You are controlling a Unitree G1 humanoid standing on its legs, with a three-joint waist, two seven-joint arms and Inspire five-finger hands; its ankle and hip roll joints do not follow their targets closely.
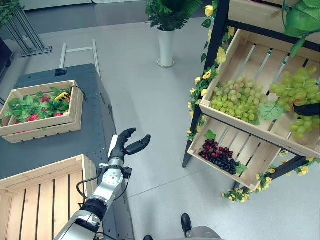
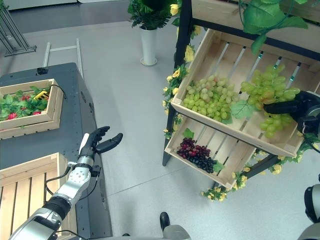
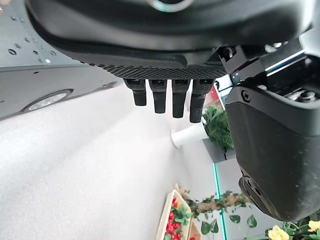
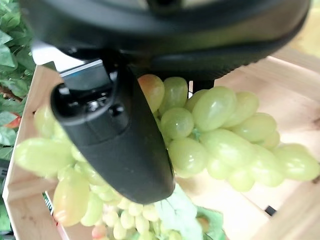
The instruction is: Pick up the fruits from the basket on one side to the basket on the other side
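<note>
The right wrist view shows what the head views leave half hidden: the right robot hand has its thumb pressed across a bunch of green grapes, clamped on it above the wooden floor of the upper shelf crate. In the right eye view that bunch hangs at the crate's right end, apart from a second green bunch lying toward the crate's left front corner. The lower shelf crate holds a dark purple bunch near its left front edge. The left robot hand hovers off the right edge of the grey surface, fingers straight and apart, holding nothing. On the surface, a far crate holds leaves and red fruit; the near slatted crate shows bare boards
</note>
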